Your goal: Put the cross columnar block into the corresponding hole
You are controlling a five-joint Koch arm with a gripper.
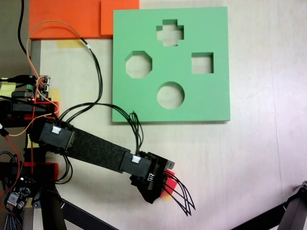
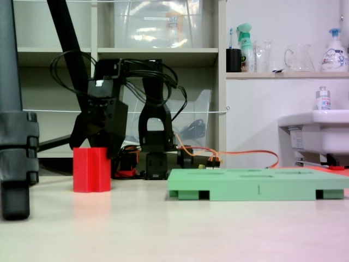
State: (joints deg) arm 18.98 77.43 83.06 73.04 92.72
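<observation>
We see a matt red foam block, a matt green foam board, and a smooth pale table at lower right.

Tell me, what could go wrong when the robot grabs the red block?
The gripper sits right over the red block, which stands upright on the table; a crooked squeeze might tip it. The black wires dangling beside it could snag. The plus-shaped hole is at the green board's far side, so the block might slip on the way.
</observation>
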